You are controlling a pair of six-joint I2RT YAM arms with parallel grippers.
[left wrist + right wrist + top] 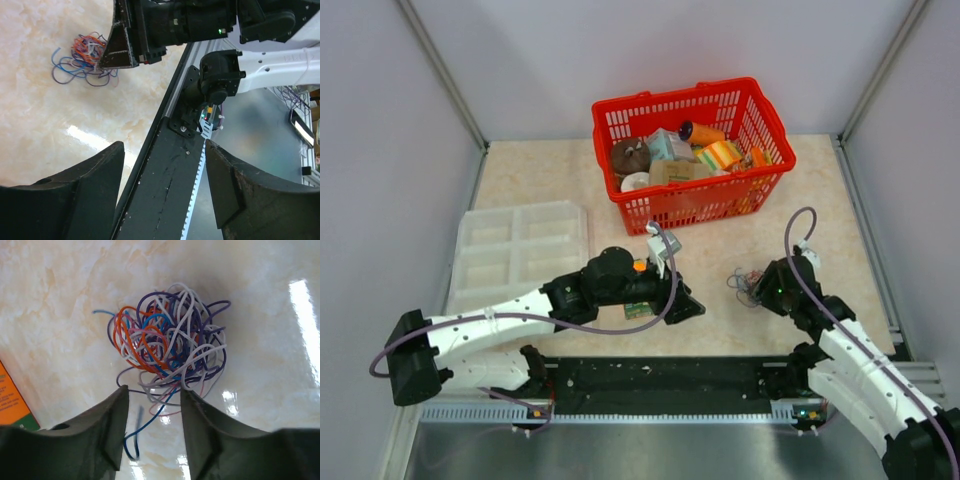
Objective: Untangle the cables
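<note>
The cables [170,347] lie as one tight bundle in the middle of the right wrist view, and right of centre in the top view; they rest on the pale table [550,175], clear of everything else. The right gripper [153,392] stands at the bundle's lower edge, its jaws apart with nothing between them but a few stray strands; the left gripper [164,145] is also open and empty, well apart from the bundle, which sits in the upper left of its own view.

The step in hand looks like a first pick. It would go best if the right fingers closed on one loose end, such as the blue strand trailing toward the bottom of the frame, rather than on the thick of the knot; the left gripper could then come across to pin the rest, so a slow pull draws the strand out and does not drag the whole lot.

Counted: one bundle, in orange, blue, purple, white and pink, the number of strands too snarled to tell; two arms; one red basket [620,185] of goods at top centre; one white tray [520,240] at left.
</note>
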